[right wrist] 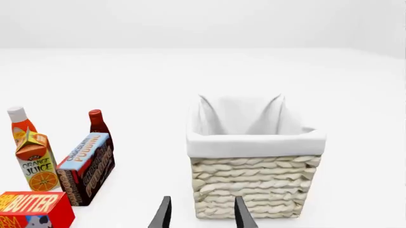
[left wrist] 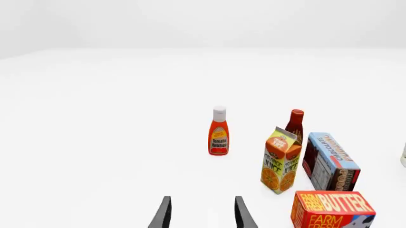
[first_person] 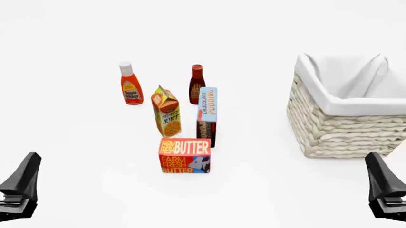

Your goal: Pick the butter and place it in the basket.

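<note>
butter [first_person: 184,156] nearest, basket [first_person: 339,111] absent left-wrist view

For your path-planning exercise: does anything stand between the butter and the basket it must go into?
Nothing visible does. The butter sits nearest the arms; the chocolate pudding box and orange juice carton stand behind it, farther away. The table between it and the basket to the right is bare.
</note>
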{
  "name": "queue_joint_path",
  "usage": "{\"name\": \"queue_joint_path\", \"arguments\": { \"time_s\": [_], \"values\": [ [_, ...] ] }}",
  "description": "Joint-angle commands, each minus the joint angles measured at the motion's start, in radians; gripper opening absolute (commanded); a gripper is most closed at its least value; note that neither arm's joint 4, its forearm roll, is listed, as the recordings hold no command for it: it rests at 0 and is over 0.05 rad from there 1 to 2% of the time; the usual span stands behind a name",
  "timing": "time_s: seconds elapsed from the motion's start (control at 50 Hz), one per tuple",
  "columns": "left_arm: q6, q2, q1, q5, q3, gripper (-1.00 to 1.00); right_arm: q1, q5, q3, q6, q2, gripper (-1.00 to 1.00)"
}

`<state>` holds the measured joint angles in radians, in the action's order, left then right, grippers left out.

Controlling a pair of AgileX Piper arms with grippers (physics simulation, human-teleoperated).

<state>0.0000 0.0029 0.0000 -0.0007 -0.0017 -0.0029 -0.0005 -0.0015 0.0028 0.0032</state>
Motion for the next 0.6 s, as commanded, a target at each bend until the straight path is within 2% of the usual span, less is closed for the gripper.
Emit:
{"name": "queue_joint_path", "arguments": {
  "time_s": [0.02,0.36,0.44,0.52,0.54,0.6],
  "values": [
    [0.000,0.005,0.000,-0.001,-0.003,1.00,-0.003,0.005,-0.003,-0.001,0.003,1.00],
    [0.000,0.005,0.000,-0.001,-0.003,1.00,0.014,0.006,-0.001,-0.025,0.021,1.00],
    [0.000,0.005,0.000,-0.001,-0.003,1.00,0.024,-0.020,-0.002,-0.043,0.059,1.00],
    [0.000,0.005,0.000,-0.001,-0.003,1.00,0.053,0.048,-0.070,-0.095,0.071,1.00],
    [0.000,0.005,0.000,-0.001,-0.003,1.00,0.172,0.188,-0.308,-0.232,0.216,1.00],
    [0.000,0.005,0.000,-0.001,-0.003,1.00,0.185,0.199,-0.337,-0.252,0.250,1.00]
  ]
}}
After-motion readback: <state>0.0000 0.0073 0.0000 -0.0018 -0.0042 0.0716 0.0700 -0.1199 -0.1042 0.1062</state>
